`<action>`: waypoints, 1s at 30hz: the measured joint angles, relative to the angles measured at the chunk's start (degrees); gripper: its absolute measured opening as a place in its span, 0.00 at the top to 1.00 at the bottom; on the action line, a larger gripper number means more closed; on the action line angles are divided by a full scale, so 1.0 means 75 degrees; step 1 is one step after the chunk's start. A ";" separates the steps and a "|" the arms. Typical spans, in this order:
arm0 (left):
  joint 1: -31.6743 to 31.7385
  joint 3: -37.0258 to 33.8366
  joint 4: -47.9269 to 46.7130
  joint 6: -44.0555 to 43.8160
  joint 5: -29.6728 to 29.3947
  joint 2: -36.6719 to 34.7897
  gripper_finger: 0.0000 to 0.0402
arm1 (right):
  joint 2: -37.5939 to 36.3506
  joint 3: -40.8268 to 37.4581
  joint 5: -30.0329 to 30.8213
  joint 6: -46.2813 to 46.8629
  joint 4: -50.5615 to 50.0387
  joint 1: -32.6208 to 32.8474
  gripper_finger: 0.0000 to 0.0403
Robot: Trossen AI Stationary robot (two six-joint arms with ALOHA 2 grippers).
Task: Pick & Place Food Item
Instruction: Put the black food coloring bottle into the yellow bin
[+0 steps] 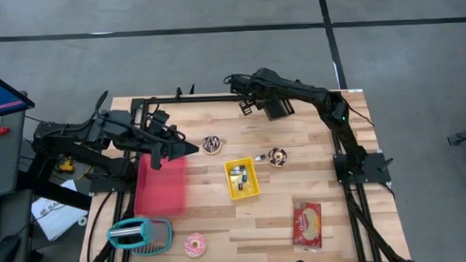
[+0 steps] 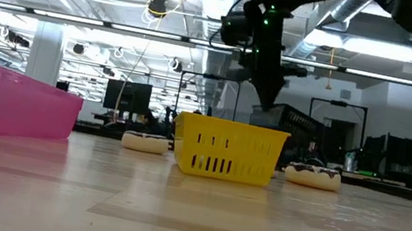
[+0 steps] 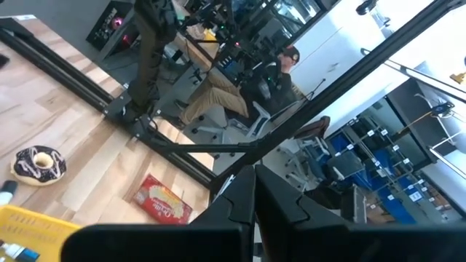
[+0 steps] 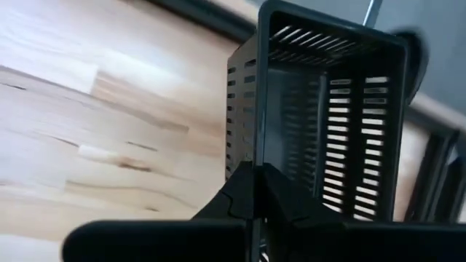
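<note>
My right gripper (image 1: 269, 98) is over the table's far edge, shut on a black slotted basket (image 1: 280, 110). The low view shows the black basket (image 2: 296, 120) below the right gripper (image 2: 267, 88). My left gripper (image 1: 188, 148) is shut on nothing and points level above the pink bin (image 1: 159, 188). Two chocolate donuts (image 1: 212, 144) (image 1: 277, 157) lie on the wood either side of a yellow basket (image 1: 242, 178). Near the front edge lie a pink donut (image 1: 195, 244) and a red snack packet (image 1: 307, 222). My right gripper pinches one side wall of the black basket at its rim (image 4: 253, 156), one finger on the outer face and one inside. The fingers slant steeply down from above. The basket hangs tilted below them; the yellow basket hides its underside in the low view.
A teal holder (image 1: 139, 234) sits at the near left corner. The yellow basket holds a few small items. Black frame rails run along the table's far edge (image 1: 208, 98) and sides. Bare wood shows between the yellow basket and the packet.
</note>
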 joint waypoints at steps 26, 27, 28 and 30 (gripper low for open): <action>-0.0414 0.0000 0.0095 0.0177 -0.0089 0.0000 1.00 | -0.0155 -0.2363 -0.0771 0.1610 0.1641 0.0319 1.00; -0.0414 0.0000 0.0093 0.0152 -0.0052 0.0000 1.00 | -0.0247 -0.2489 -0.0773 0.1749 0.1810 0.0317 1.00; -0.0414 0.0000 0.0090 0.0140 -0.0050 0.0003 1.00 | -0.0333 -0.2612 -0.0786 0.1876 0.1944 0.0280 1.00; -0.0414 0.0000 0.0090 0.0123 -0.0040 0.0001 1.00 | -0.0519 -0.2904 -0.0907 0.2026 0.2205 0.0200 1.00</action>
